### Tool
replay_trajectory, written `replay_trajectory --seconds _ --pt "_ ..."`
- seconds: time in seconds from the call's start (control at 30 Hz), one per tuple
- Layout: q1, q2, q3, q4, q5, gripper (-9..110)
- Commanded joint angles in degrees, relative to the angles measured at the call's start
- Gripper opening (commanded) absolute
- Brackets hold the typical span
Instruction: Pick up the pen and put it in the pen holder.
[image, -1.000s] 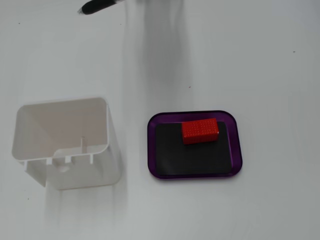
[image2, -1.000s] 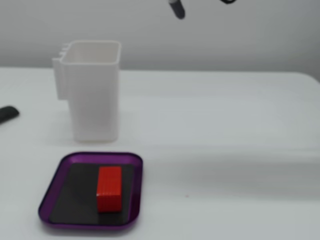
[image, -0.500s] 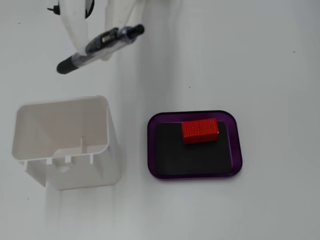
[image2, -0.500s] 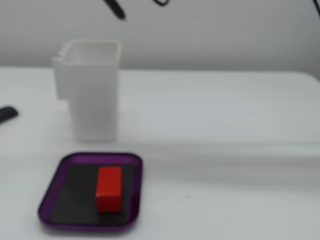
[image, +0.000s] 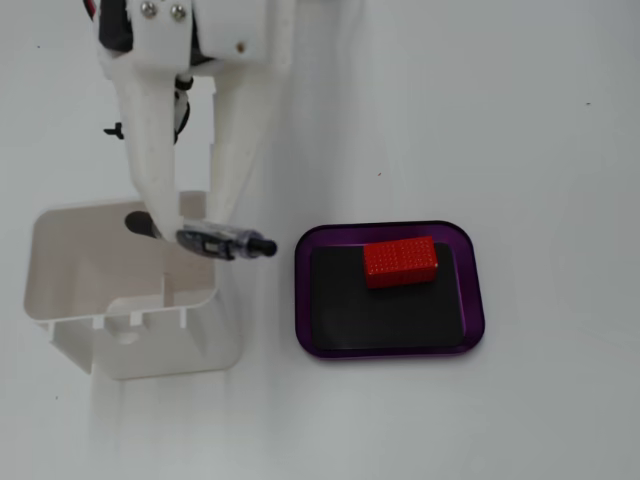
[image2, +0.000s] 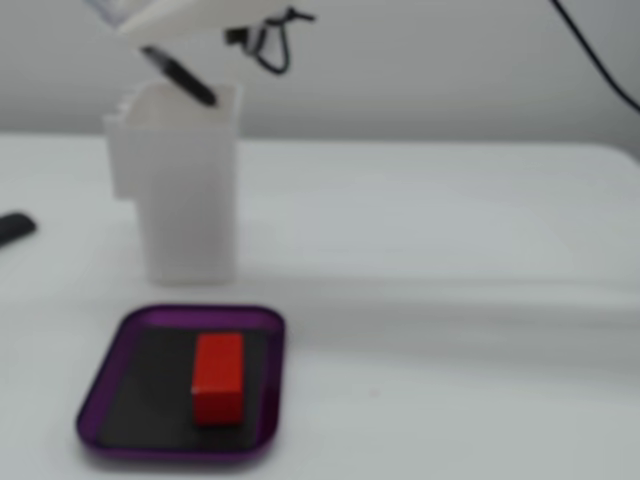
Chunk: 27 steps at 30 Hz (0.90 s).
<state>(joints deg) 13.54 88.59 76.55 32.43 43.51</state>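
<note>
Fixed view: pen (image: 225, 242) overhangs holder (image: 120, 330) rim.

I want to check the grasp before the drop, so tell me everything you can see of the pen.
The pen is slim, with a clear barrel showing a dark core and a black tip. The claw grips it around its middle, white fingers on either side. From above it lies crosswise over the right rim of the white pen holder, back end pointing toward the purple tray. In the side fixed view the pen tilts tip-down above the holder's opening, not yet inside.
</note>
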Motion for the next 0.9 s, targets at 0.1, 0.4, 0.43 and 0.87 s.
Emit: replay_trajectory --seconds 0.1,0.4,0.43,0.87 --pt "0.7 0.5 -2.3 -1.1 0.3 0" --pt "0.7 0.5 -2.1 -1.1 -0.4 0" --pt "0.7 0.5 -2.1 -1.1 -0.4 0" --pt "0.8 1.3 -2.0 -0.3 -0.6 6"
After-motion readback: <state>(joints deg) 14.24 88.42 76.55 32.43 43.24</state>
